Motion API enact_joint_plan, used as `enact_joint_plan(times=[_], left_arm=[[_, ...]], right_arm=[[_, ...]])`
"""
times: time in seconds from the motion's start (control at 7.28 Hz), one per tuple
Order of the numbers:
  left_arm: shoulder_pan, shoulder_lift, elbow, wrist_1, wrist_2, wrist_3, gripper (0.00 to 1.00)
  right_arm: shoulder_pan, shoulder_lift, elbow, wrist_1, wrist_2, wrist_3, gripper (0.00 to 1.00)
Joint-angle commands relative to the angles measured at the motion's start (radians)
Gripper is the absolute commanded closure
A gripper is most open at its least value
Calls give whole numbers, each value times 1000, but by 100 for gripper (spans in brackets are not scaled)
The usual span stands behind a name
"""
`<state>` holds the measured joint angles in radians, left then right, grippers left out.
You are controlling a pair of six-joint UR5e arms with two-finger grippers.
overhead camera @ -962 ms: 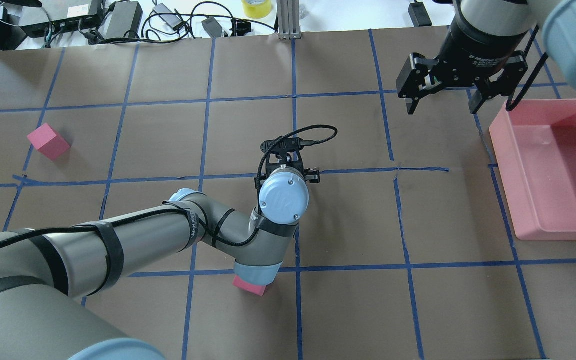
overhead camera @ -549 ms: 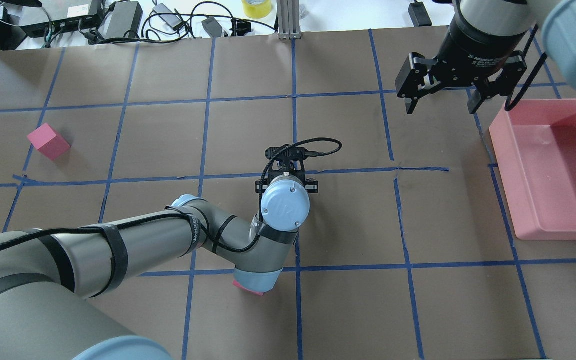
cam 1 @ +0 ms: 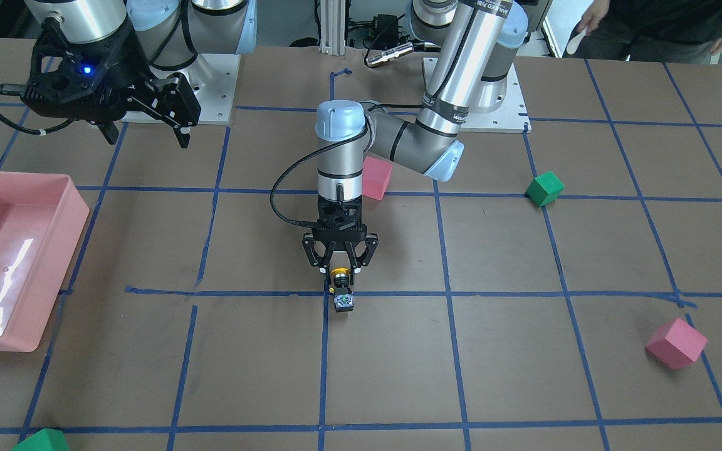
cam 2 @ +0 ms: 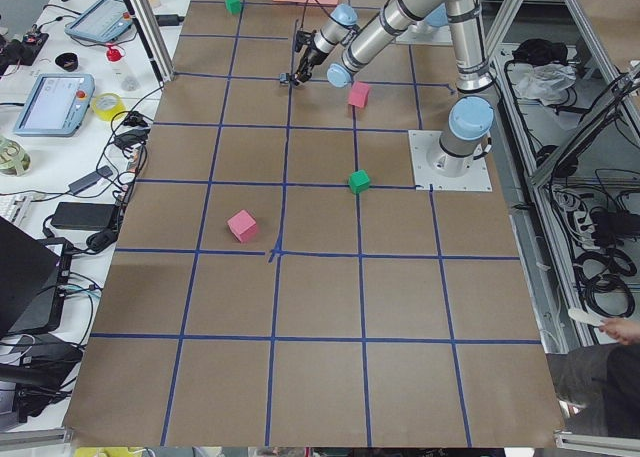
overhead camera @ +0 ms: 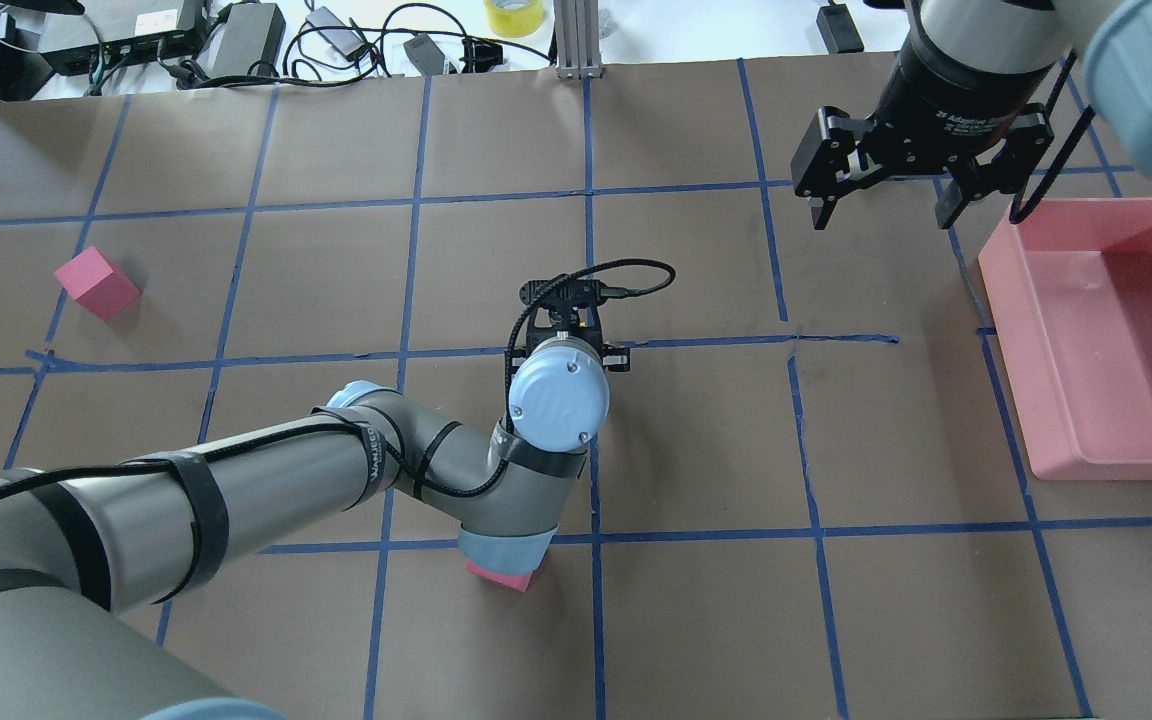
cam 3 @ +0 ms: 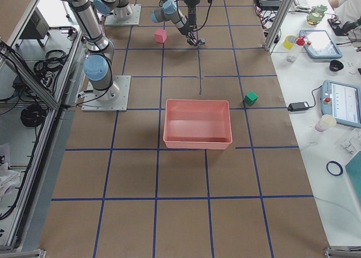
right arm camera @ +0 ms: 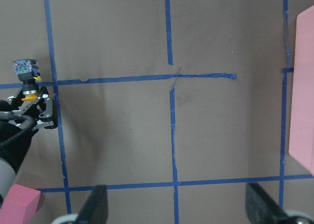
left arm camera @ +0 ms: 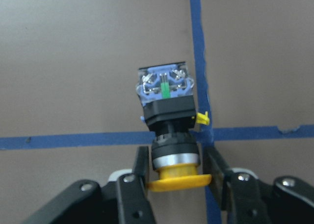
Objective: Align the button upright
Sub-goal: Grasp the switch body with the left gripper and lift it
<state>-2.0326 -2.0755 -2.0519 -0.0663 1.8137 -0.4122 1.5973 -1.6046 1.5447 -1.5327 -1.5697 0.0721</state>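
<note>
The button [left arm camera: 167,116] lies tilted on the brown table at a crossing of blue tape lines. Its yellow cap points toward the robot and its base block, with blue and green terminals, points away. My left gripper [cam 1: 341,270] slants down over it, and its fingers [left arm camera: 140,170] press on both sides of the yellow cap. The button also shows in the front view [cam 1: 341,289] and in the right wrist view [right arm camera: 27,73]. In the overhead view my left wrist hides it. My right gripper [overhead camera: 881,215] hangs open and empty above the table's far right.
A pink tray [overhead camera: 1001,290] stands at the right edge. One pink cube [overhead camera: 96,283] sits far left, and another [cam 1: 376,177] lies under my left forearm. Two green cubes [cam 1: 544,188] [cam 1: 38,440] sit apart from the button. Cables and boxes lie beyond the far edge.
My left wrist shifted back and then forward again over the tape crossing, and its gripper linkage looks narrower now. The right arm has barely moved.
</note>
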Motion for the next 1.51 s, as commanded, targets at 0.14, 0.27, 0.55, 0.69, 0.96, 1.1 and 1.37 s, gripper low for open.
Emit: enact_joint_plan(times=[0.14,0.27,0.55,0.69,0.96,1.1,1.37], left_arm=[[104,124,132,-433,-132,-142,100],[107,142,242,-690,-215,-234,100],[155,144,334,-955,-441,-487,100],[167,120,341,-961,-579,-672,100],[221,63,340,-961,-783,-877,100],[271,34,337,-961,-857,-881,100],[337,6,335,-971,-938,-872,100]], right_arm=[[1,-1,0,2,0,2,0],[3,-1,-1,2,0,2,0],[6,0,-3,-33,3,-2,0],[6,0,-3,-34,3,-2,0],[4,0,-2,-34,3,-5,0],[4,0,-2,-34,2,-6,0],[3,0,5,-35,3,-3,0]])
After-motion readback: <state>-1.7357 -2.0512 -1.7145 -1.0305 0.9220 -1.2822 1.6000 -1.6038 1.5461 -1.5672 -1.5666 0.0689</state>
